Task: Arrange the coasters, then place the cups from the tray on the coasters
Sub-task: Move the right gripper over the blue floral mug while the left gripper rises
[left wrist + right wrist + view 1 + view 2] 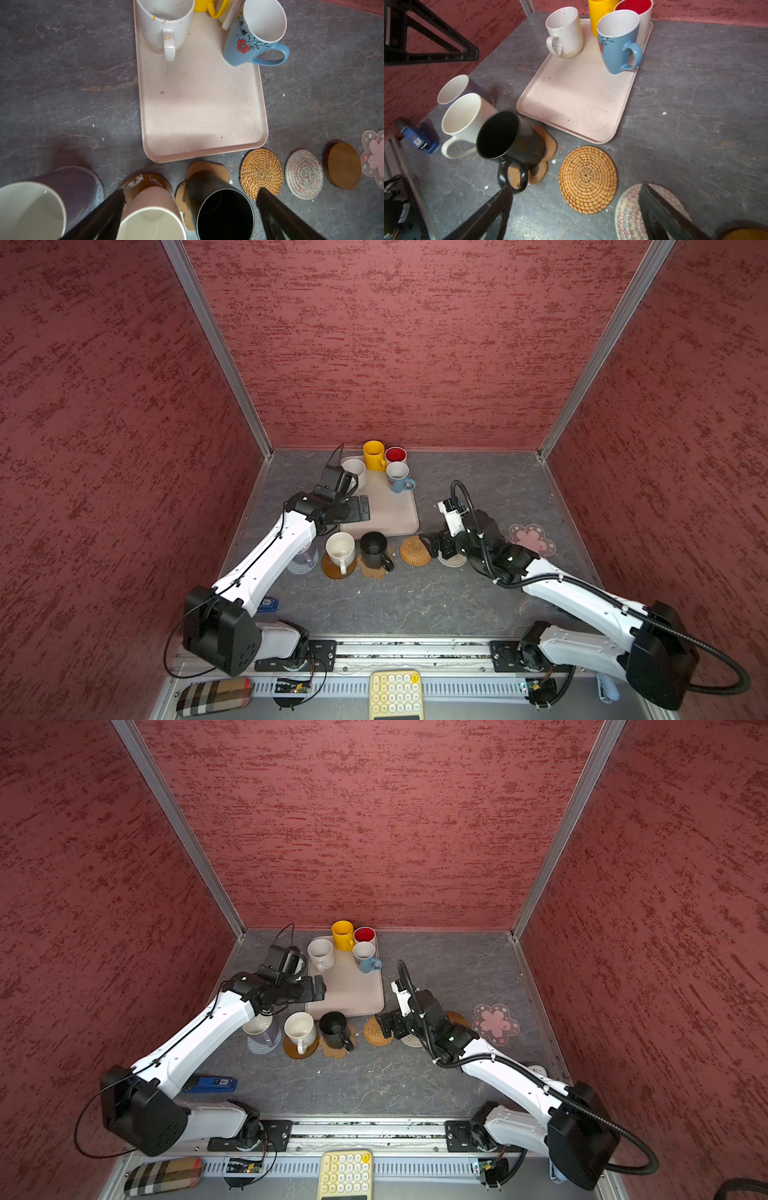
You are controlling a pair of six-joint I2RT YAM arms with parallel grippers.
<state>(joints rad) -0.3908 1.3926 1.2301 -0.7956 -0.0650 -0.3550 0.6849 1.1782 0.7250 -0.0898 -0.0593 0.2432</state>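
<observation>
Where the right forearm crosses the coaster row in a top view, I lose one mat. The second amber disc [344, 165] shows whole only in the left wrist view, between the whitish woven round [303, 174] and the pink flower mat [532, 539]. The lilac-tinted mug [453, 89], at the row's 9 o'clock end, is largely masked by the left forearm in a top view, yet its rim is plain in the right wrist view. Only the left wrist view shows the whole red flower printed on the light blue mug [249, 37].

The tray [390, 510] lies at 12 o'clock of the tabletop [415, 601] centre. At its 12 o'clock end stand the yellow mug [374, 455], the red-lined mug [395, 455], the light blue mug and the speckled white mug [354, 470]. Along its 6 o'clock edge the white mug [340, 549] stands on an amber disc [332, 570] and the black mug [374, 549] on the paw mat [372, 570]. The rattan round [415, 549] lies bare at 3 o'clock of them.

Left hand [360, 508]: raised over the tray's 9 o'clock rim, fingers apart, gripping nothing. Right hand [428, 545]: raised, pointing toward 9 o'clock, fingers spread wide and empty. One finger [660, 212] is over the whitish woven round, and does not touch it.
</observation>
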